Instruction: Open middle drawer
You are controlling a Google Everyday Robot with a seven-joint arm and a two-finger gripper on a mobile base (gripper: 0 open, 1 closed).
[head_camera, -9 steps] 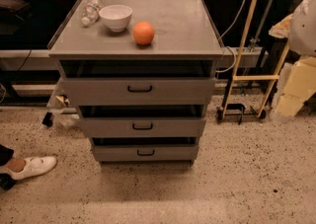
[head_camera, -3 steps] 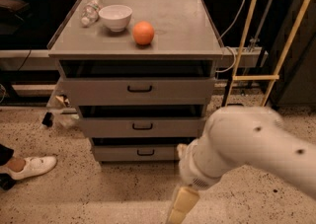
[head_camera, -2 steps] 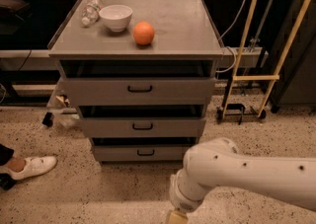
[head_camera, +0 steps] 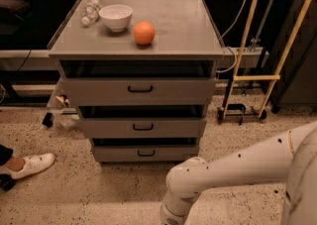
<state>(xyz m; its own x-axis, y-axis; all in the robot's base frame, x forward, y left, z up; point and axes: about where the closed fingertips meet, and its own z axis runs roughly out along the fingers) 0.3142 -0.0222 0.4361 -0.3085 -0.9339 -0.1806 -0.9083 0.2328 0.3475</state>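
Note:
The middle drawer is the second of three grey drawers in a grey metal cabinet. Its flat front carries a small black bar handle and sits in line with the other fronts, shut. The top drawer is above it and the bottom drawer below. My white arm reaches in from the right edge to the bottom centre, in front of and below the cabinet. My gripper is past the bottom edge, out of view.
On the cabinet top stand a white bowl, an orange and a lying plastic bottle. A person's white shoe is at the left on the speckled floor. A yellow-framed cart stands to the right.
My arm has swung in from the right and sunk toward the bottom centre. The gripper has dropped below the edge. The drawers have not moved.

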